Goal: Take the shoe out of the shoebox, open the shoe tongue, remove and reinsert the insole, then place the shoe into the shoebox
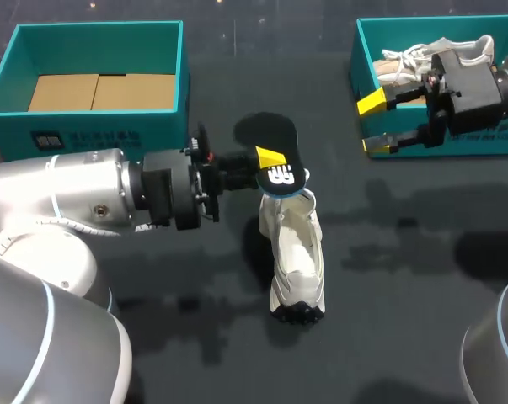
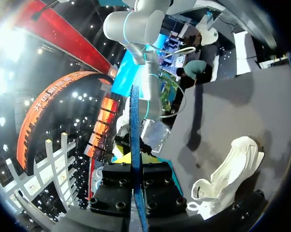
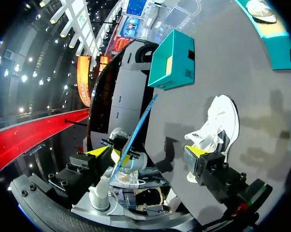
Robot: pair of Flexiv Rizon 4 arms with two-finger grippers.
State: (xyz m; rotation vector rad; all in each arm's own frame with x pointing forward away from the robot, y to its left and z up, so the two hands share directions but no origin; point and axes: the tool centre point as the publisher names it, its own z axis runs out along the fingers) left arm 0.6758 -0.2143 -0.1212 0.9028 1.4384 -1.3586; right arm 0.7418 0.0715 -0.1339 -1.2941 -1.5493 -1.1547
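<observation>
Left pincer (image 1: 267, 165) pinches the insole (image 1: 269, 137); right pincer (image 1: 374, 124) stands wide open.

The left gripper (image 2: 135, 166) has two black fingers. They squeeze a thin blue insole (image 2: 134, 121) from both sides. We see the insole from its edge, so it looks like a long blue line going straight out from the left gripper. A bit of yellow shows by the fingers. Off to one side of the left gripper, a white shoe (image 2: 227, 174) lies on the dark grey table (image 2: 261, 106). It does not touch the left gripper. Far ahead of the left gripper stands a white arm (image 2: 145, 63).
</observation>
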